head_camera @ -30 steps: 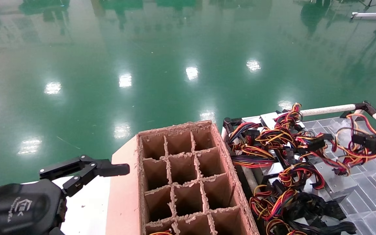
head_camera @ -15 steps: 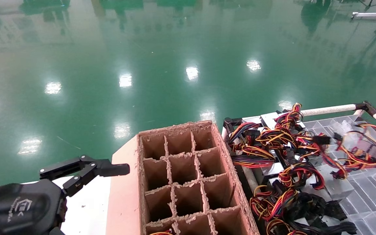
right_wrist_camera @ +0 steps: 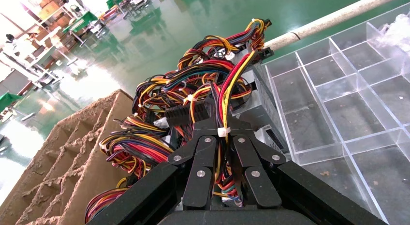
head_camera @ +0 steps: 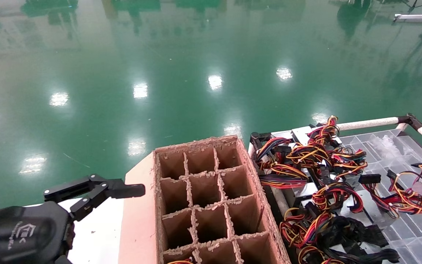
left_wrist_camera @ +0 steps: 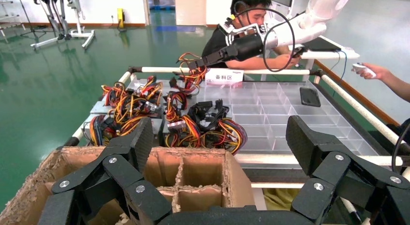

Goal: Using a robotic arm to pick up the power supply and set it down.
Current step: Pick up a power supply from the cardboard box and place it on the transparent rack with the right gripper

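**Right arm drags the cable bundle out toward the robot's right; unit already being set down**

- Biggest change, head view: over the last second the loop of red/yellow/orange wires (head_camera: 412,192) has swung from above the back of the clear divider tray (head_camera: 416,234) down and toward the robot's right. It now sits near the frame's right edge.
- The right gripper (right_wrist_camera: 223,135) went with it and is almost out of the head view.
- Nothing else has shifted. The cardboard divider box (head_camera: 196,143) and the heap of other wired units (head_camera: 306,161) look the same.
- The left gripper (head_camera: 93,189) is parked beside the cardboard box with its fingers spread wide and empty.
- Meaning (judgement): this is a pull on the cable, not a grasp of the body. The release comes next, and pulling by the wires risks snagging neighbouring bundles.
- The power supply (head_camera: 374,211) is a grey metal brick lying on the tray's left part, just beside the heap, with its cables trailing right. It seems to have barely moved.
- Right wrist view: the jaws are closed tight around a few yellow and red strands, and the grey casing (right_wrist_camera: 263,111) is just beyond them.
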`<move>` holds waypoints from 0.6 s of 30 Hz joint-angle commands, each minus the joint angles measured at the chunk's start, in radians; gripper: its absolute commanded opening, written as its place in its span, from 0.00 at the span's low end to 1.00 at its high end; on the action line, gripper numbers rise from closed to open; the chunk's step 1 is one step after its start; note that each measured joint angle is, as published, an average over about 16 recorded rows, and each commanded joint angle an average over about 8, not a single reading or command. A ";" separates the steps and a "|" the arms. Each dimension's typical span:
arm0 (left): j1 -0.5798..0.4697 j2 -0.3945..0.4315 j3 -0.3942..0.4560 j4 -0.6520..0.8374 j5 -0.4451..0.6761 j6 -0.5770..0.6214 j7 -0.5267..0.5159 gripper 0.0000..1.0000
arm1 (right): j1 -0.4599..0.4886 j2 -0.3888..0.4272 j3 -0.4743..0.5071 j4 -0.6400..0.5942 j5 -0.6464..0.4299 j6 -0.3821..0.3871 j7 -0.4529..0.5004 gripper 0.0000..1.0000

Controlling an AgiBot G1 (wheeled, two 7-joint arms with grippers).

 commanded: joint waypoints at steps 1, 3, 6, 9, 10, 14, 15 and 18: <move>0.000 0.000 0.000 0.000 0.000 0.000 0.000 1.00 | -0.006 0.002 0.008 -0.005 -0.004 0.002 -0.005 1.00; 0.000 0.000 0.000 0.000 0.000 0.000 0.000 1.00 | -0.005 0.002 0.006 -0.003 -0.005 0.002 -0.004 1.00; 0.000 0.000 0.000 0.000 0.000 0.000 0.000 1.00 | -0.002 0.001 0.002 0.001 -0.005 0.003 -0.004 1.00; 0.000 0.000 0.000 0.000 0.000 0.000 0.000 1.00 | 0.005 0.000 -0.002 0.011 -0.011 0.006 -0.008 1.00; 0.000 0.000 0.000 0.000 0.000 0.000 0.000 1.00 | 0.011 0.000 -0.005 0.018 -0.017 0.007 -0.011 1.00; 0.000 0.000 0.000 0.000 0.000 0.000 0.000 1.00 | 0.062 0.002 -0.036 0.055 -0.070 0.013 -0.030 1.00; 0.000 0.000 0.000 0.000 0.000 0.000 0.000 1.00 | 0.082 0.003 -0.047 0.062 -0.089 0.013 -0.033 1.00; 0.000 0.000 0.000 0.001 0.000 0.000 0.000 1.00 | 0.154 0.008 -0.083 0.064 -0.149 0.010 -0.039 1.00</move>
